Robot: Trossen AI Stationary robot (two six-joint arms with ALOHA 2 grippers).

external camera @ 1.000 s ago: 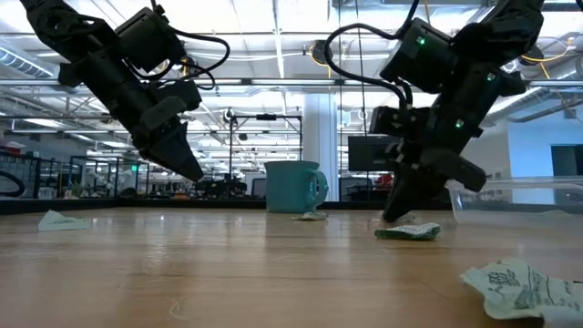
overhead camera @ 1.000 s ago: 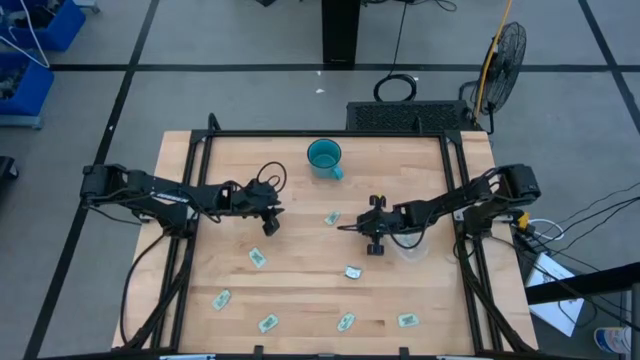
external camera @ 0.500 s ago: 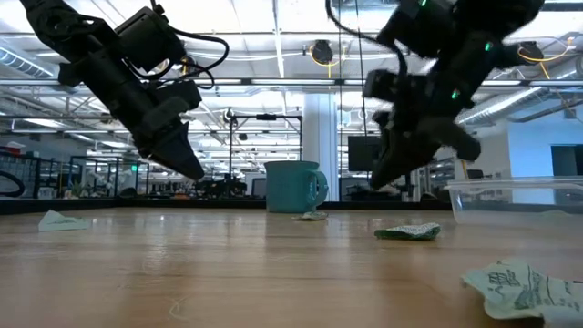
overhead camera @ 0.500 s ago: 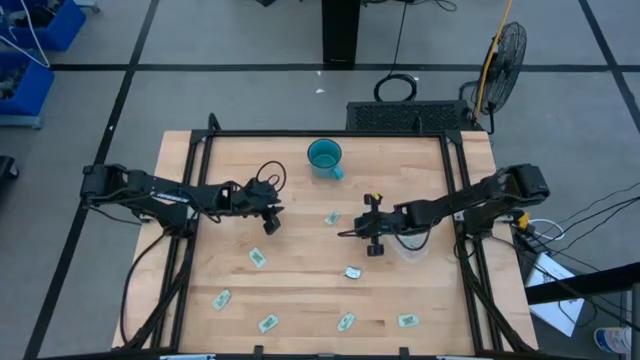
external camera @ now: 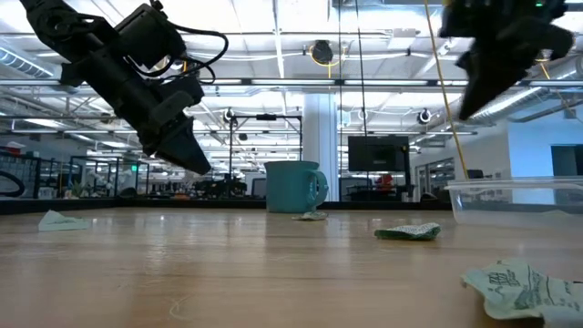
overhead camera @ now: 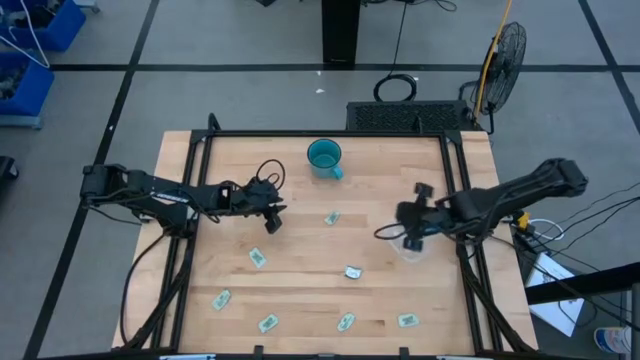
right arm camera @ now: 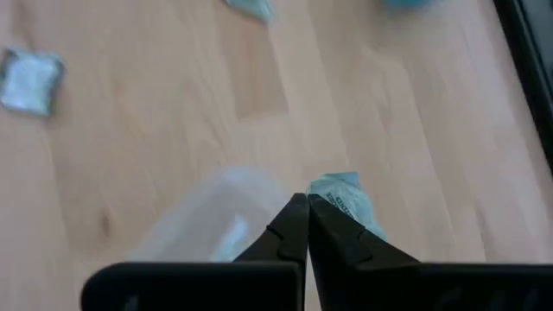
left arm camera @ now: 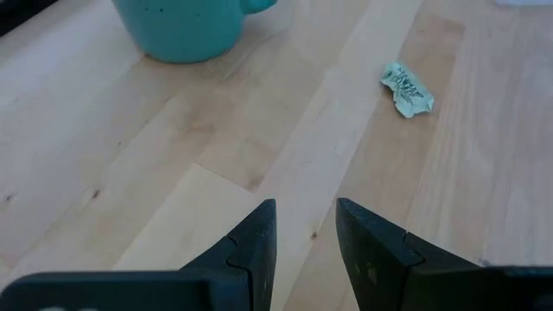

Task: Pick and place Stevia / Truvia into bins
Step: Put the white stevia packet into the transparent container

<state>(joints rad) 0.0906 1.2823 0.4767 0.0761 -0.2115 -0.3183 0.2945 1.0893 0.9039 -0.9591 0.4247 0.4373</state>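
Seven sachets [overhead camera: 258, 259] on wooden table [overhead camera: 300, 285].

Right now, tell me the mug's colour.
Teal. The mug shows best in the low view, standing on the table at the far side.

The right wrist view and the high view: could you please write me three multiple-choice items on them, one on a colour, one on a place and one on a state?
1. What colour is the handled mug? A. red B. teal C. white
2. Where is the right gripper? A. above the shallow clear plastic tub B. over the mug C. on the floor
3. What state is the right gripper in? A. wide open B. shut, empty C. shut on a small pale green paper sachet
Answers: 1 B, teal in the high view; 2 A, the tub lies beneath its tips; 3 C, the sachet sticks out from its closed tips.
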